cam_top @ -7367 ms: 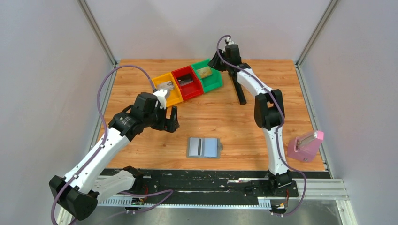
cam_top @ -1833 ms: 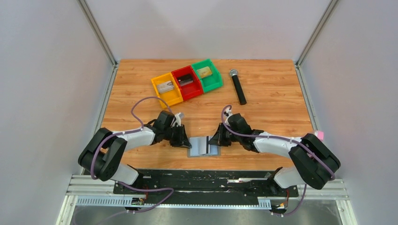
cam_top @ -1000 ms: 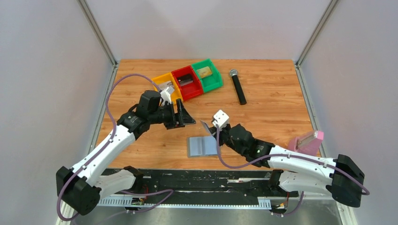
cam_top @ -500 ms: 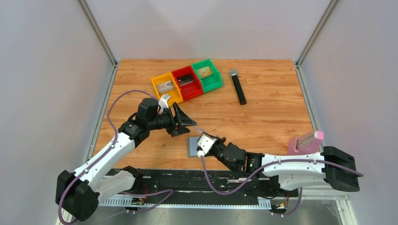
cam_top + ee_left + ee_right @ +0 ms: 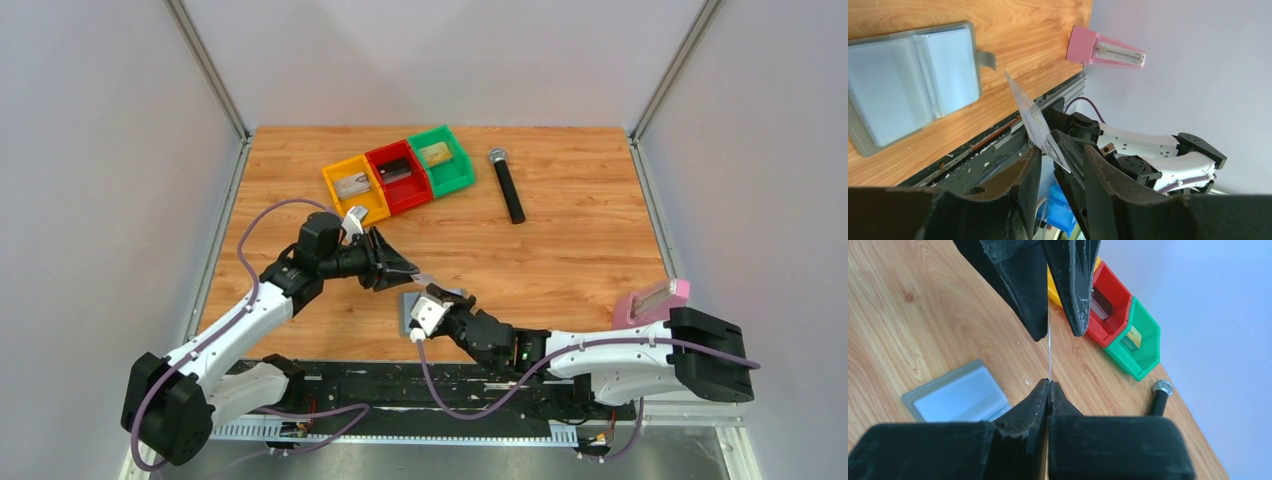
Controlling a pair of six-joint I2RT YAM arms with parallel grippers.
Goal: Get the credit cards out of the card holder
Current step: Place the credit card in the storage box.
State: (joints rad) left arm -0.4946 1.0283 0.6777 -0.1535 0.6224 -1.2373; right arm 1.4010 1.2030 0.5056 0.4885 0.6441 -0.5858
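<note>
The card holder (image 5: pixel 908 105) lies open and flat on the wooden table, and my right arm partly covers it (image 5: pixel 408 306) in the top view. My right gripper (image 5: pixel 1049 382) is shut on the lower edge of a whitish credit card (image 5: pixel 1030 112) and holds it above the table. My left gripper (image 5: pixel 1060 155) faces it, jaws apart on either side of the card's free end. One left finger (image 5: pixel 1023 290) lies against the card (image 5: pixel 1049 340), and the other stands a little off it. In the top view the two grippers meet just behind the holder, with the card (image 5: pixel 425 279) between them.
Yellow (image 5: pixel 355 190), red (image 5: pixel 398 177) and green (image 5: pixel 440 160) bins stand in a row at the back, each with a card-like item inside. A black microphone (image 5: pixel 507 185) lies right of them. A pink wedge-shaped object (image 5: pixel 650 305) sits at the table's right edge.
My right gripper carried the card up from the holder. My left gripper came in to meet it, and its jaws narrowed around the card's free end.
</note>
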